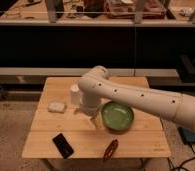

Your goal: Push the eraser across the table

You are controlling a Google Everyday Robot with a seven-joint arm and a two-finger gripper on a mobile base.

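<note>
The eraser (63, 145), a flat black block, lies angled near the front left edge of the light wooden table (141, 142). My white arm reaches in from the right, its elbow over the table's middle. The gripper (92, 119) hangs down from it just left of the green bowl (117, 116), above the table top. It is behind and to the right of the eraser and apart from it.
A small pale pad (56, 106) lies at the left. A white cup (75, 92) stands behind it, partly hidden by the arm. A slim red-brown object (111, 149) lies at the front edge. Dark shelving stands behind the table.
</note>
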